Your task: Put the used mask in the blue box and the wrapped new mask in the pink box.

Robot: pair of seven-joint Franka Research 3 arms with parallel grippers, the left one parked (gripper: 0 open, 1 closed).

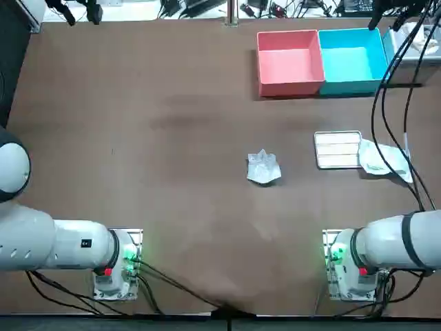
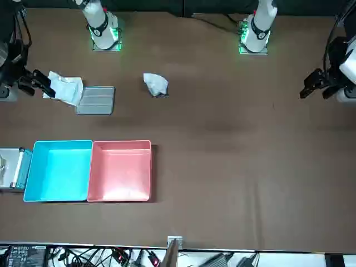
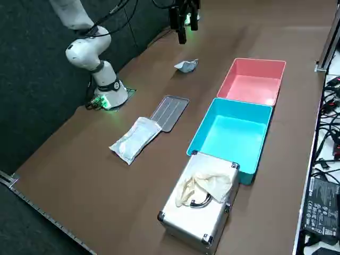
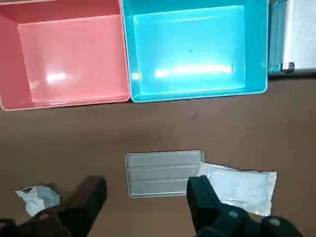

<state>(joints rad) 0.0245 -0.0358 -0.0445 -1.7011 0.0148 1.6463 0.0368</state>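
The used mask [image 1: 263,167] is a crumpled white wad lying on the brown table, toward the middle. The wrapped new mask [image 1: 383,158] lies in its clear packet to the right, its edge overlapping a flat grey tray [image 1: 337,149]. At the far side stand the pink box [image 1: 289,62] and the blue box [image 1: 351,61], side by side and both holding nothing. My right gripper [image 4: 145,197] hangs high above the table, open, with nothing between its fingers. In the wrist view the tray [image 4: 163,173] sits between the fingers, with the packet [image 4: 242,185] and the wad [image 4: 37,197] to either side.
A silver case [image 3: 204,199] with a cloth on top stands against the blue box's outer side. Black cables [image 1: 386,83] hang over the table's right part. In the front view the gripper [image 2: 36,82] shows at the table's edge beside the packet.
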